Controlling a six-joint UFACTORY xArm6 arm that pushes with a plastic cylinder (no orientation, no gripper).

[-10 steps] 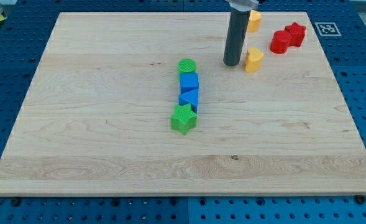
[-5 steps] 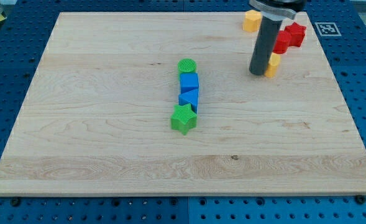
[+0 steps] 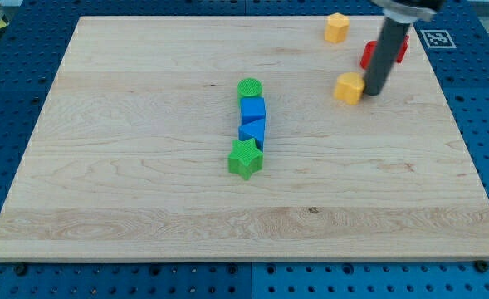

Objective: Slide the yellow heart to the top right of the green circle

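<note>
The yellow heart (image 3: 349, 87) lies on the wooden board (image 3: 144, 191), right of centre near the view's top. My tip (image 3: 374, 90) stands just to its right, close against it. The green circle (image 3: 249, 87) sits well to the heart's left, at the top end of a column of blocks. The rod hides part of the red blocks behind it.
Below the green circle stand a blue cube (image 3: 252, 109), a blue triangle (image 3: 253, 130) and a green star (image 3: 245, 159) in one column. A second yellow block (image 3: 336, 27) lies near the top edge. Red blocks (image 3: 401, 47) lie at the top right.
My tip has swung from the heart's left side around to its right side. The heart has shifted slightly and now shows in full.
</note>
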